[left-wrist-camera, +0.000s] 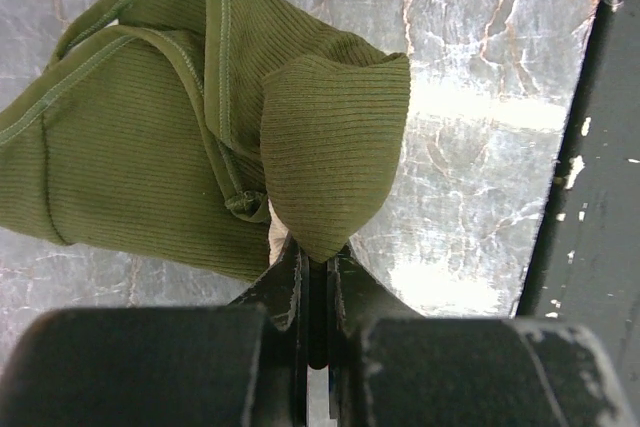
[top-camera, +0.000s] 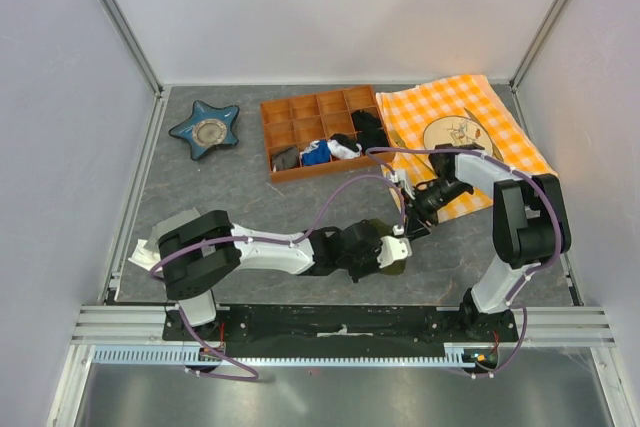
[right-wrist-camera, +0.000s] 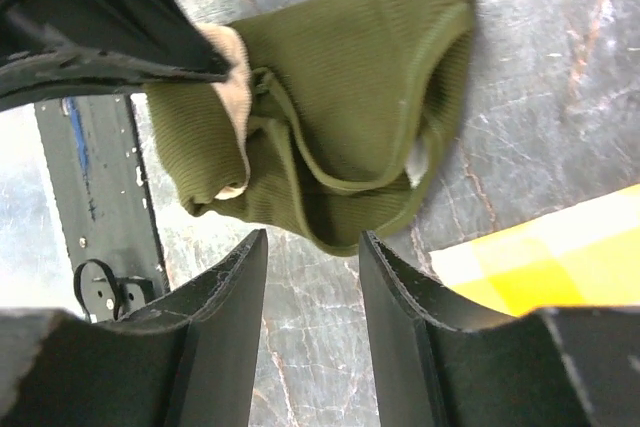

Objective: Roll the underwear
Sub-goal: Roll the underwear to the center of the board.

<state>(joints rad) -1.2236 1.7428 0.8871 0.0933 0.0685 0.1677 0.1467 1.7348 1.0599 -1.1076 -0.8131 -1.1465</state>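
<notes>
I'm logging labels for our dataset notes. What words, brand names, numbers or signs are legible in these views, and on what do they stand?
No text can be read in any view.
olive-green ribbed cloth underwear: a small white patch at one opening, perhaps a tag, nothing legible on it.
cream plate on the orange checked cloth: a dark drawing, too small to tell whether it holds letters.

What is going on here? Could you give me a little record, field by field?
underwear: olive green, crumpled on the grey table, not yet a neat roll
left gripper: shut on a fold of the underwear
right gripper: open, pointed at the underwear's edge
nearby: wooden tray with small garments, blue star dish, orange checked cloth
</notes>
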